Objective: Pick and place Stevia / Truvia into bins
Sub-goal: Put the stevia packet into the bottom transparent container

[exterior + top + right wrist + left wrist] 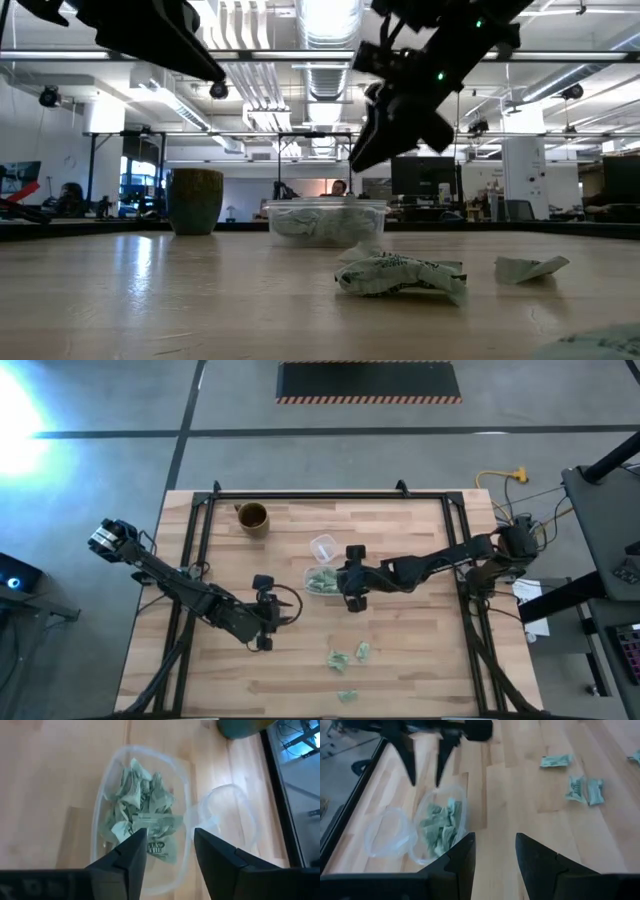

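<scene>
The clear bin [320, 581] holds a heap of crumpled pale green Stevia / Truvia packets [142, 817]. One flat packet [157, 822] lies on top of the heap. My right gripper [170, 850] hovers open above the bin's right side, pointing slantwise down, with nothing between its fingers; the left wrist view shows it too [425, 760]. My left gripper [495, 852] stands open over bare wood to the left of the bin and holds nothing. Loose packets [337, 658] [362, 651] [347, 695] lie flat on the table nearer the front edge.
A smaller clear shallow container or lid lies just beyond the bin. A brown mug [252, 517] sits near the table's far edge. Black frame rails [200, 550] run along the left, right and far sides. Bare wood lies at the front left.
</scene>
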`<state>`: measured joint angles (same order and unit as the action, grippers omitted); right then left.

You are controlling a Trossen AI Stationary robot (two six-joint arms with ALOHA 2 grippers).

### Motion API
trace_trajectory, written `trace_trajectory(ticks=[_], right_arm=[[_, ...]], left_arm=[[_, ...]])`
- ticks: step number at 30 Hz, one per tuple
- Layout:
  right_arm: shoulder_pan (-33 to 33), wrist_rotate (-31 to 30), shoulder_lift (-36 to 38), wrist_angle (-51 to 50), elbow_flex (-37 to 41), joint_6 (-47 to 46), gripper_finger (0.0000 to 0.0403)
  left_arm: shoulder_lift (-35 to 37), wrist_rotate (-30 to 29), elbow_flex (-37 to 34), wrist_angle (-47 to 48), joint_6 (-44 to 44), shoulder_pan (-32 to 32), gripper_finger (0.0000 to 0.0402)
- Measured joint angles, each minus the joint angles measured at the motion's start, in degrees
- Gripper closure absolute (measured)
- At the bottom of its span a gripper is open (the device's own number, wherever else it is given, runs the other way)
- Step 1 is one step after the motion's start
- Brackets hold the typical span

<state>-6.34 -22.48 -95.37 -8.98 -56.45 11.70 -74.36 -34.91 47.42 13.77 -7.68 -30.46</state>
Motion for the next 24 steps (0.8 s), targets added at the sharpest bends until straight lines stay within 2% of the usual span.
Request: trace_trajectory(ticks=[6,11,22,24], right_arm=[[-2.32,0.01,6.53,-8.34,0.0,-6.44,0.0257],[-6.19,0.09,11.41,-16.45,0.82,-14.21,0.0266],[-15.57,0.21,18.16,-16.34,5.17,-20.81,0.0278],[-16.69,0.21,18.93,-16.66,5.62,-21.63,0.0281]], left_arm=[[-2.14,0.77,-2.4,-4.1,3.97,0.09,0.0278],[-6.8,2.03,-2.75,-9.78,8.09,0.13,0.0278],[-19.11,8.14,-1.19,-26.86,11.64,0.09,0.0278],[-21.17,11.03,-0.51,-30.16,12.14,0.11,0.0278]])
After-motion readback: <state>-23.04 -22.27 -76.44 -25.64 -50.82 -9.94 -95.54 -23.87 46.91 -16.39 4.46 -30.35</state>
